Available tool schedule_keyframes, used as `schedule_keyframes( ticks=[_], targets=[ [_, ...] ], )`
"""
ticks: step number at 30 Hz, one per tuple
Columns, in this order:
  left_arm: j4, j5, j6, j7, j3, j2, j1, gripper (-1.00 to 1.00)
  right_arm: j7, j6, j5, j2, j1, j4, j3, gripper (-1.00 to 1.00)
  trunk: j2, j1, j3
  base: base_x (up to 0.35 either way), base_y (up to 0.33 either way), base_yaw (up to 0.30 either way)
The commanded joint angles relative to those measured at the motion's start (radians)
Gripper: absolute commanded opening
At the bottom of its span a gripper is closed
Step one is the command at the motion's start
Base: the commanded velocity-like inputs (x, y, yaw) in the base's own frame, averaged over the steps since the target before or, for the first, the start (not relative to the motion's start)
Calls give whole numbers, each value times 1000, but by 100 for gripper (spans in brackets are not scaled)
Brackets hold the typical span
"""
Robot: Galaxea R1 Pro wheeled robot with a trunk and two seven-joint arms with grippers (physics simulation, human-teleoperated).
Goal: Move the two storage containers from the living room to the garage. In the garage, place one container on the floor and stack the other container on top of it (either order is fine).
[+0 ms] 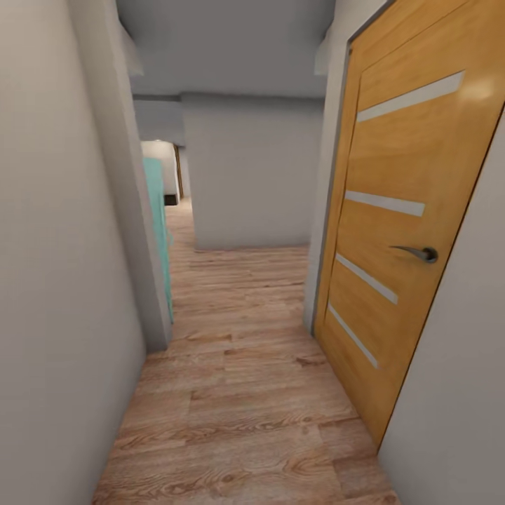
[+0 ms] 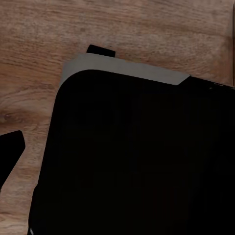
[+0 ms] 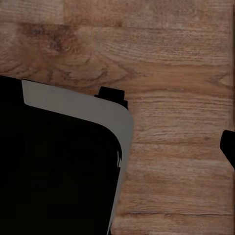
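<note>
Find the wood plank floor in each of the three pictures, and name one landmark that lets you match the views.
Head view: the wood plank floor runs down the hallway middle, between the left wall and the wooden door.
Left wrist view: the floor lies behind the robot's dark base.
Right wrist view: the floor lies beside the base.
Shared landmark: the knotted plank grain itself.
</note>
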Motion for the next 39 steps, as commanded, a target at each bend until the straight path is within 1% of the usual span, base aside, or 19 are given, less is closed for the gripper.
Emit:
schedule_keyframes(
  ticks=[1, 15, 27, 33, 39],
  targets=[
    [0, 5, -3, 1, 0, 0, 0, 100, 0, -7, 7, 0, -1, 3, 5, 100, 0, 1, -1, 322, 0, 3],
    [0, 6, 0, 1, 0, 0, 0, 100, 1, -6, 10, -1, -1, 3, 7, 100, 0, 1, -1, 323, 0, 0],
    [0, 6, 8, 1, -2, 0, 0, 100, 2, -3, 7, 1, -1, 3, 0, 100, 0, 1, -1, 324, 0, 1],
    [0, 6, 8, 1, -2, 0, 0, 100, 2, -3, 7, -1, -1, 3, 5, 100, 0, 1, -1, 324, 0, 157],
    [0, 6, 8, 1, -2, 0, 0, 100, 2, -1, 7, -1, -1, 3, 6, 100, 0, 1, -1, 324, 0, 37]
  ],
)
